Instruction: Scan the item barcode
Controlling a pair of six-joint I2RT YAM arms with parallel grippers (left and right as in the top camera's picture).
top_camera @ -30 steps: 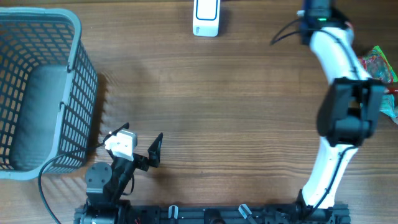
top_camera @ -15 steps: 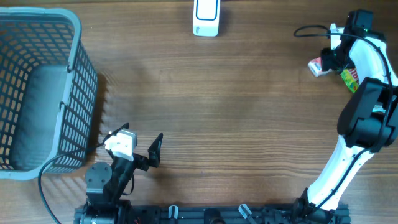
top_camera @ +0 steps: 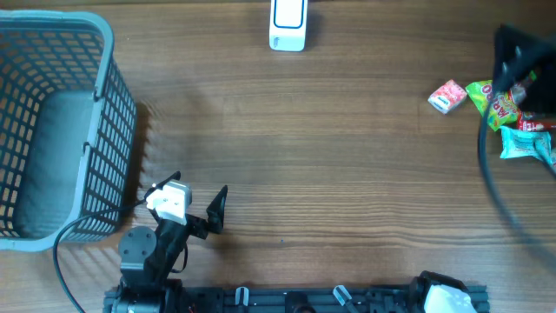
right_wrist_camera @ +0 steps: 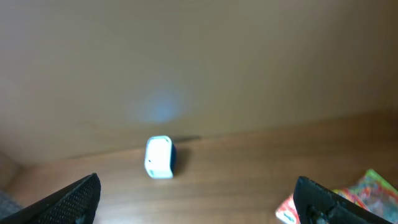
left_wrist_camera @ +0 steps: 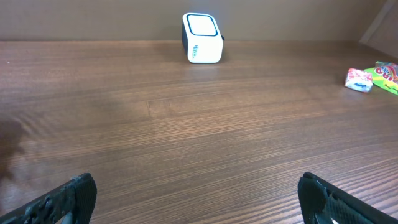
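Note:
A small red-and-white packet [top_camera: 448, 96] lies free on the table at the far right, beside a green packet [top_camera: 488, 103]. The left wrist view has it far right [left_wrist_camera: 359, 79]; in the right wrist view it sits at the bottom right [right_wrist_camera: 287, 211]. The white scanner [top_camera: 287, 24] stands at the table's far edge, also seen from both wrists [left_wrist_camera: 202, 38] [right_wrist_camera: 159, 157]. My right gripper [right_wrist_camera: 199, 202] is open and empty, raised above the table; overhead it is a dark blur [top_camera: 519, 54]. My left gripper [top_camera: 193, 193] [left_wrist_camera: 199, 199] rests open and empty near the front left.
A grey mesh basket [top_camera: 104, 130] fills the left side. A teal packet [top_camera: 526, 141] and a red one lie with the green packet at the right edge. The right arm's cable [top_camera: 499, 204] sweeps blurred down the right side.
My right gripper carried the red-and-white packet down beside the pile, opened and let it go, then swung away toward the right edge. The left arm has not moved.

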